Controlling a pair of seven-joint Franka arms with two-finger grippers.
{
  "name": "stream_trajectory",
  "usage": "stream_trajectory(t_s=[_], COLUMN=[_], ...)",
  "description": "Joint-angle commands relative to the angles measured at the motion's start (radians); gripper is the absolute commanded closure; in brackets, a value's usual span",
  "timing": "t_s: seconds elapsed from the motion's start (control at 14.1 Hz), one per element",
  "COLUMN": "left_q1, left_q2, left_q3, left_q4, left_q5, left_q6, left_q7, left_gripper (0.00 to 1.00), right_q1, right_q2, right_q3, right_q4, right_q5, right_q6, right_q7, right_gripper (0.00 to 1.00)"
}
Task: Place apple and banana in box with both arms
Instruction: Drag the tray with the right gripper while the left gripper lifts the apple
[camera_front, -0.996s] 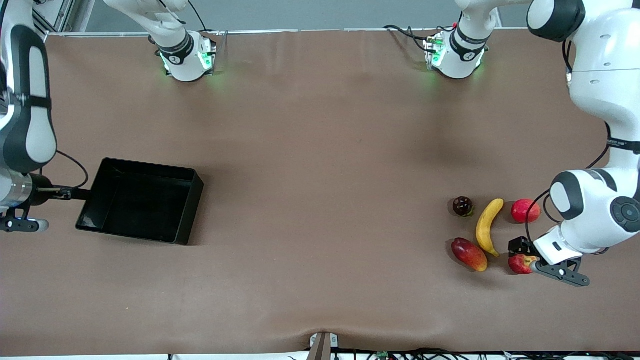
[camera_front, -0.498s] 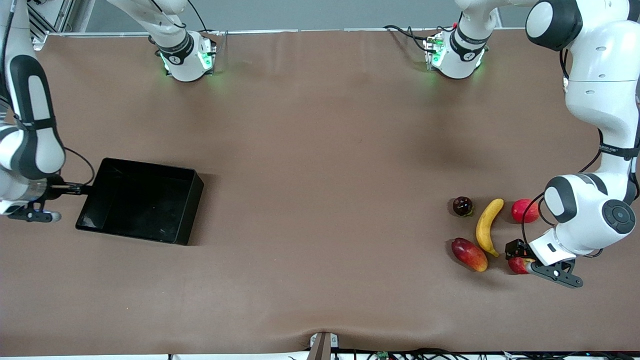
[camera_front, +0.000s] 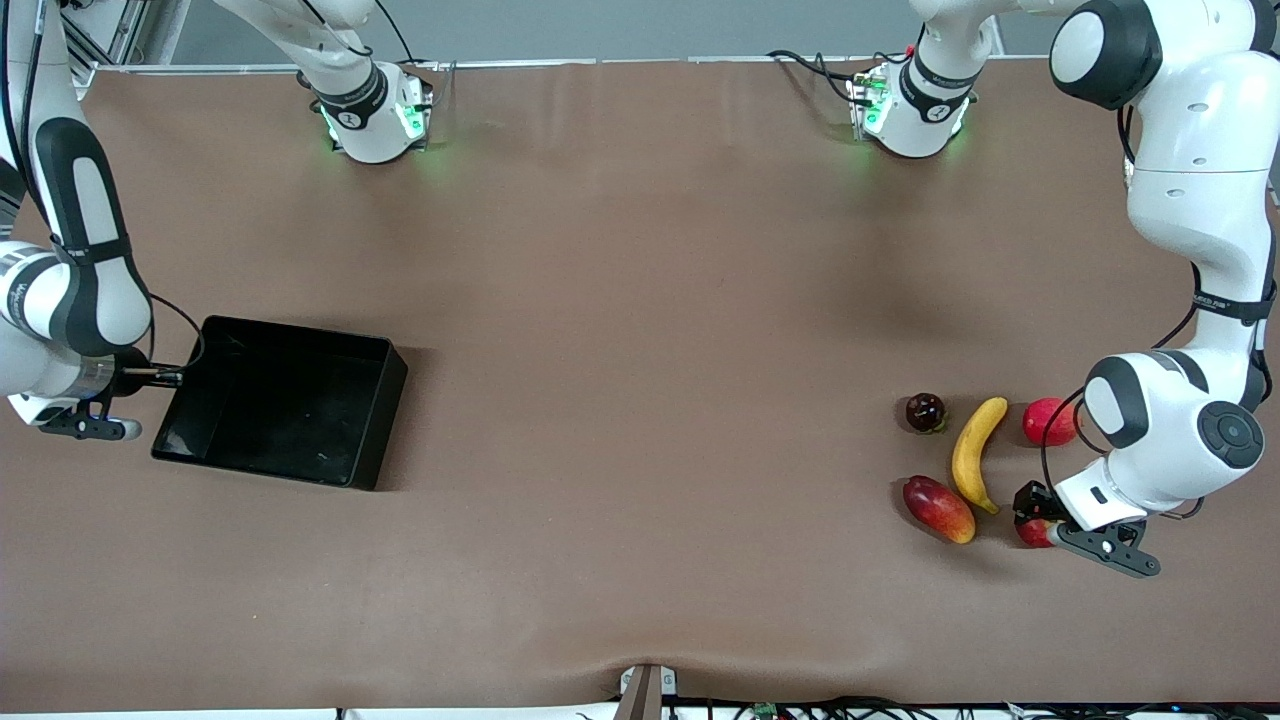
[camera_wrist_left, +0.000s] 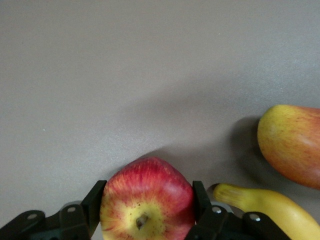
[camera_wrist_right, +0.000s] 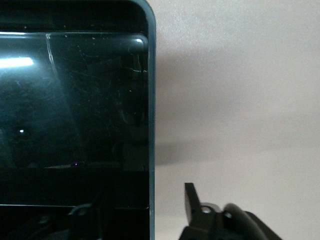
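Fruit group, left arm's end of the counter (camera_front: 640, 420): the apple (camera_front: 1033, 531) lies nearest the front camera, with the left gripper (camera_front: 1036, 512) lowered around it. In the left wrist view the apple (camera_wrist_left: 147, 201) sits between the two black fingers (camera_wrist_left: 94, 201), one at each flank, both close against the skin; the gripper is spread about as wide as the fruit, and firm pinching contact cannot be confirmed. The apple rests on the counter, stem dimple facing the wrist camera.

Beside the apple, toward the right arm's end, lies the mango-like fruit (camera_front: 939, 509), red and yellow. The banana (camera_front: 975, 452) lies between these two and extends away from the front camera in a curve; its near tip is just beside the left gripper. In the left wrist view the banana (camera_wrist_left: 267, 210) passes close to one finger, and the mango-like fruit (camera_wrist_left: 292, 145) lies apart from it.

Farther from the front camera are a dark round fruit (camera_front: 925, 411) and a plain red round fruit (camera_front: 1049, 421), one on each side of the banana's far end.

At the right arm's end of the counter stands the box (camera_front: 283, 400), well apart from the fruits and holding nothing. The right gripper (camera_front: 165, 377) is at the box's end wall. In the right wrist view one finger (camera_wrist_right: 192, 200) stands outside the wall (camera_wrist_right: 151, 125); the fingers straddle the wall, and contact with it cannot be told.
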Motion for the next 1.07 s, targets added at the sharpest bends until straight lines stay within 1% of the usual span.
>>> stream_trajectory(t_s=[0.0,0.21,0.28,0.36,0.5,0.57,0.71,0.85,1.0], left_q1=[0.018,0.020,0.017,0.014,0.008,0.008,-0.018,-0.032,-0.066], left_q2=[-0.008,-0.058,-0.077,-0.100,-0.155,-0.173,-0.209,-0.248,-0.296], left_q3=[0.000,-0.003,-0.004,-0.009,-0.012,-0.013,-0.013,-0.015,-0.017], left_q4=[0.016,0.014,0.012,0.014,0.014,0.012,0.011,0.011,0.003], left_q5=[-0.011,-0.013,-0.013,-0.023,-0.022,-0.019,-0.016,-0.011,-0.010], left_q6=[0.007,-0.007,-0.018,-0.057,-0.127,-0.145,-0.208,-0.283,-0.366], left_q7=[0.054,0.046,0.043,0.040,-0.005,-0.036,-0.100,-0.183,-0.254], left_gripper=[1.00,1.00,1.00,1.00,1.00,1.00,1.00,1.00,1.00], right_q1=[-0.017,-0.005,-0.003,0.000,0.001,0.004,0.017,0.021,0.021], right_q2=[-0.005,-0.013,-0.013,-0.012,-0.013,-0.013,-0.019,-0.034,-0.042], right_q3=[0.015,0.016,0.018,0.021,0.048,0.051,0.065,0.091,0.114], right_q4=[-0.006,0.013,0.039,0.079,0.183,0.232,0.261,0.263,0.265], right_q5=[0.014,0.014,0.014,0.016,0.025,0.045,0.109,0.129,0.177], right_q6=[0.005,-0.005,-0.042,-0.111,-0.278,-0.350,-0.425,-0.444,-0.469], right_q7=[-0.007,-0.007,-0.007,-0.007,-0.004,-0.005,-0.008,-0.028,-0.056], right_gripper=[1.00,1.00,1.00,1.00,1.00,1.00,1.00,1.00,1.00])
